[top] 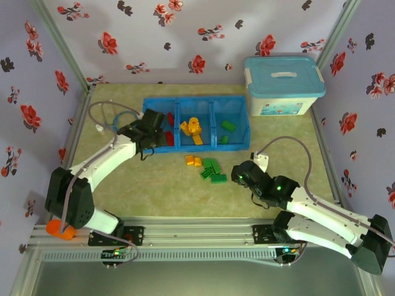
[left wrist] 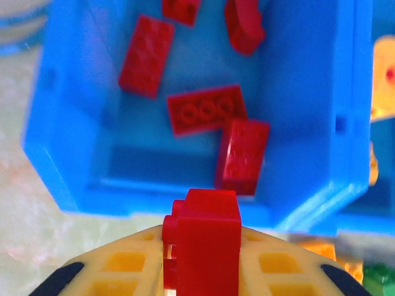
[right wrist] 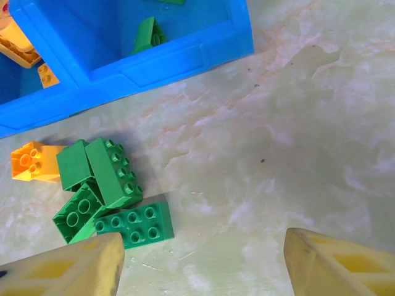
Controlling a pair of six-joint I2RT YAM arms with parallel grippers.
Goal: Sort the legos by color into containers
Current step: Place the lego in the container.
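my left gripper (left wrist: 203, 254) is clamped tight on 1 red lego (left wrist: 210, 216), just at the near wall of the blue tray's left compartment (left wrist: 62, 142). my right gripper (right wrist: 203, 246) stands wide apart, holding nothing, near the green legos (right wrist: 106, 185) on the table (right wrist: 296, 123).

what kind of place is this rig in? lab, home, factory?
Probably a staged lab test booth, not a home: flowered wallpaper panels for walls, two arms bolted to an aluminium rail, and a blue sorting tray holding toy bricks.

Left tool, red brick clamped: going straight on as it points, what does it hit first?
The left tool would likely meet the blue tray's near wall first, or the tilted red brick just inside; depth is unclear.
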